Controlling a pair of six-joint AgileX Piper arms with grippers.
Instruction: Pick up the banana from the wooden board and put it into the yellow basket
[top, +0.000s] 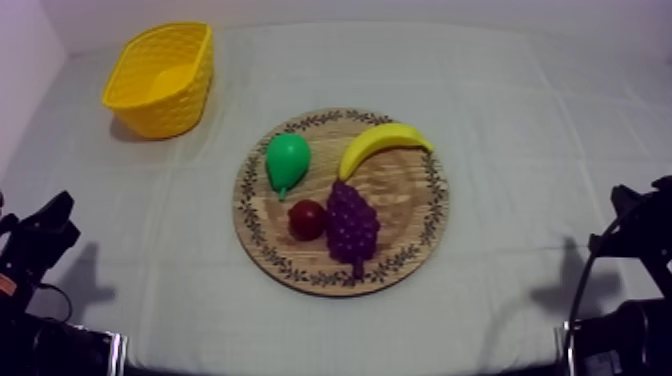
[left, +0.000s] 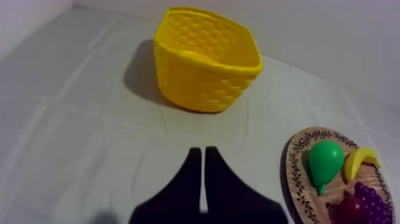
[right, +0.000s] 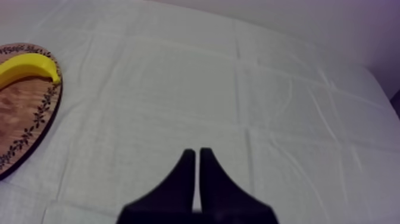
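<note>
Banana (top: 385, 145) up on the far right part of the round wooden board (top: 440, 215), curving along the patterned rim, one end pointing toward the table's (top: 520, 110) right edge. From above, the pear (top: 287, 162) sits just beside it on the board's left side. The bunch of grapes (top: 352, 225) lies toward the board's near edge, close under the banana's lower end, with the small red fruit (top: 307, 220) against the grapes. The board holds the middle of the table. The yellow basket (top: 175, 105) waits at the far left corner, well apart, and nothing shows inside it. Both arms sit low at the near corners.

It looks like a light, stiff toy with a smooth skin, so I'd expect it to slip under a loose pinch. The best hold is probably across the thick middle of the curve, away from the grapes.

Over to the left wrist view: the left gripper (left: 203, 152) has its fingers pressed together in a narrow wedge, gripping nothing, above bare cloth (left: 71, 137) between basket and board. The basket stands ahead, the pear and banana off to the side.

Right wrist view now: the right gripper (right: 197, 154) is closed the same way and empty, above bare cloth. The board's edge with the banana on it lies well apart from it. Whichever arm goes will need to spread its fingers first.
</note>
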